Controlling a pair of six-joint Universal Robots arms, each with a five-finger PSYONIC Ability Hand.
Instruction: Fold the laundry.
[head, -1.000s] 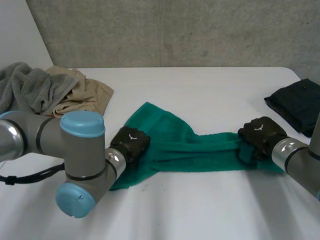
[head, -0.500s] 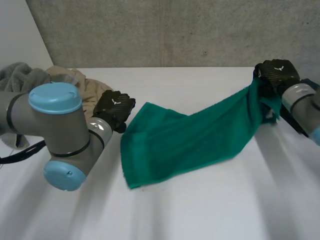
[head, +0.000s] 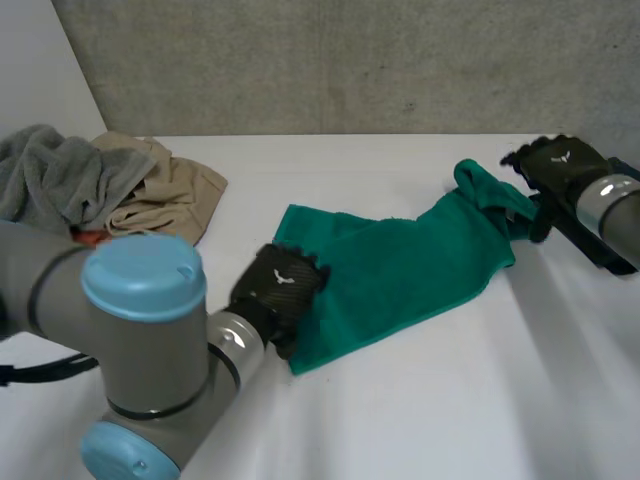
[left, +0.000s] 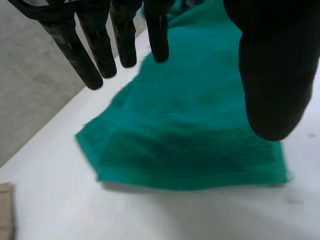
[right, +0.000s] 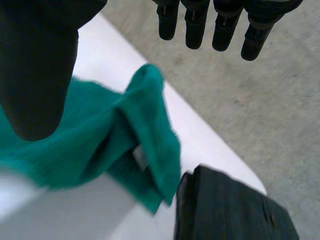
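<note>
The white tabletop (head: 400, 420) takes up most of the head view. A green towel (head: 400, 265) lies across its middle, running from the lower centre of the frame up towards the upper right. The towel lies mostly flat at its lower-left end, and its upper-right end is bunched into a raised fold.

In the upper left of the frame a crumpled grey towel (head: 50, 180) touches a rumpled beige garment (head: 165, 190). Both are well apart from the green towel. At the right edge a folded dark garment (head: 600, 245) lies on the tabletop, partly under the right arm. In the right wrist view the dark garment (right: 235, 210) sits just beside the bunched end of the green towel (right: 145, 125).

The left hand (head: 280, 285), at lower centre of the head view, is over the towel's lower-left corner. In its wrist view the fingers (left: 82, 55) are straight and spread, well apart from the thumb (left: 272, 75). They hold nothing, and the green towel (left: 190, 125) lies spread beyond the fingertips. Whether the hand touches the cloth cannot be told.

The right hand (head: 555, 165), at upper right, is just beside the bunched end. Its fingers (right: 222, 25) are straight and apart from the thumb (right: 37, 65), and they grip nothing.
</note>
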